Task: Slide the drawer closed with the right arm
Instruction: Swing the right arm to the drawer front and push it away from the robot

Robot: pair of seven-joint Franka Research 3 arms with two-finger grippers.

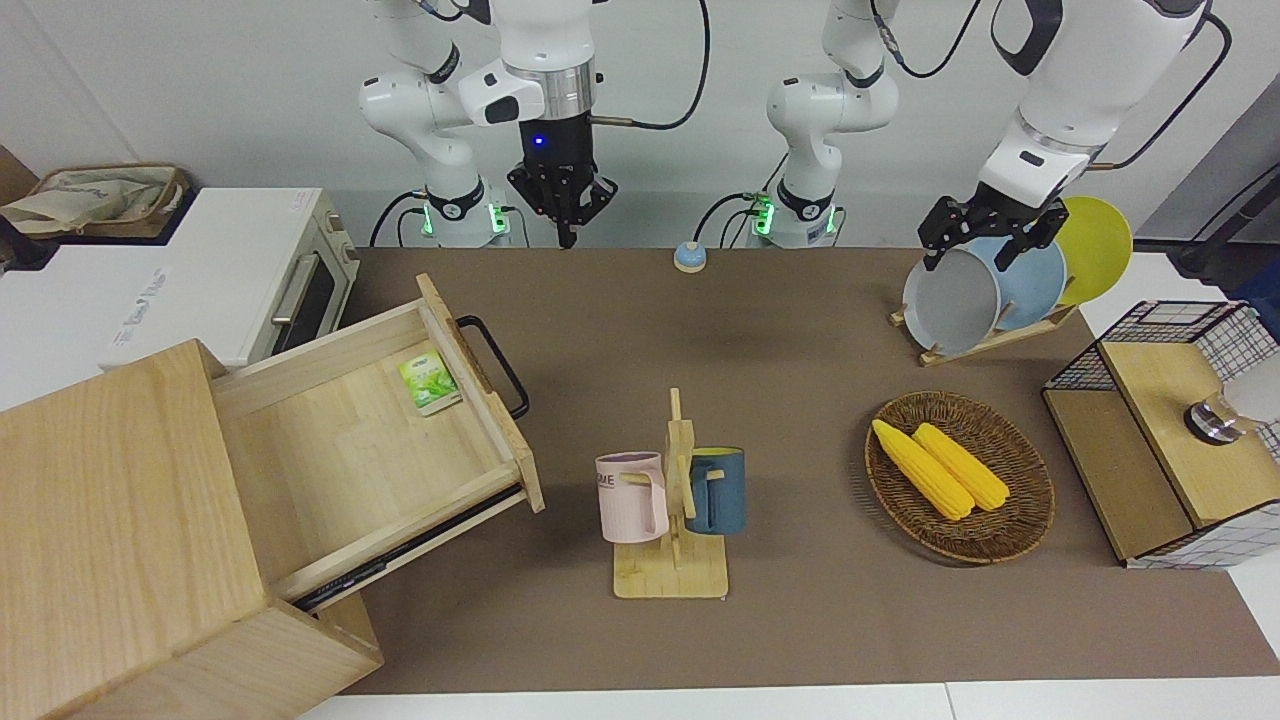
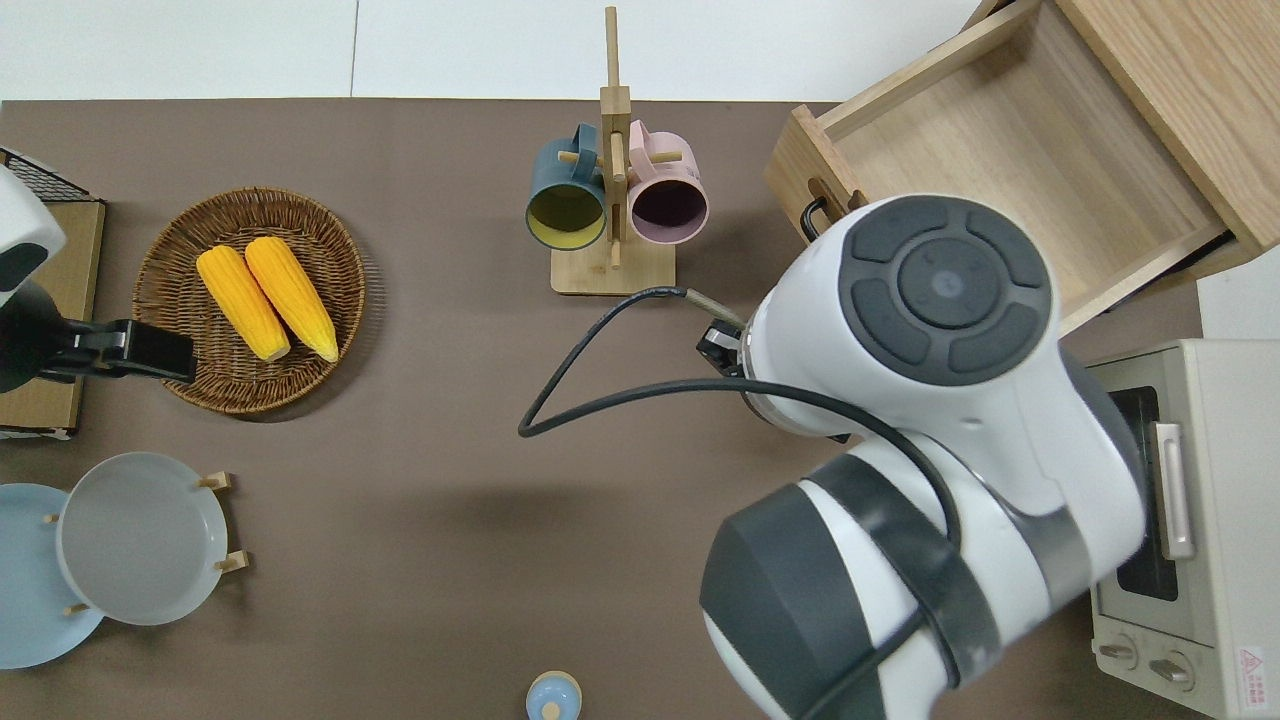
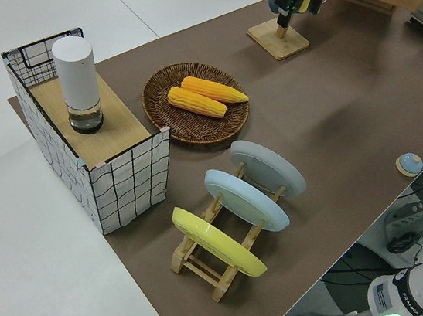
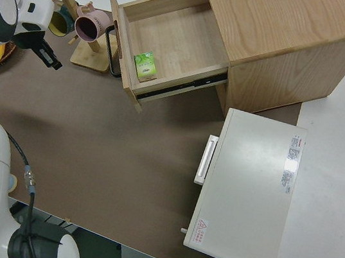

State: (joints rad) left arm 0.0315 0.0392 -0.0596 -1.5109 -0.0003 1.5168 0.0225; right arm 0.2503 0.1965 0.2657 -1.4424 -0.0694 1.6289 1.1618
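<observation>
Drawer [image 1: 400, 440] stands pulled fully out of its cabinet [image 1: 120, 540]; right claw [image 1: 563, 205] hangs narrow, empty, well apart. Pushing off-centre on the angled front could jam the slides.

Bright, even overhead light; soft shadows; sharp focus; perhaps slight edge distortion.

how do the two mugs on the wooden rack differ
The pink mug is pale pink with dark lettering on its side; the blue mug is dark blue with no marking visible. Overhead, the pink mug's inside looks dark purplish, the blue mug's yellow-green. The pink mug hangs on the rack's side toward the right arm's end of the table, the blue on the opposite side. Both hang by their handles on pegs and look similar in size.
</observation>
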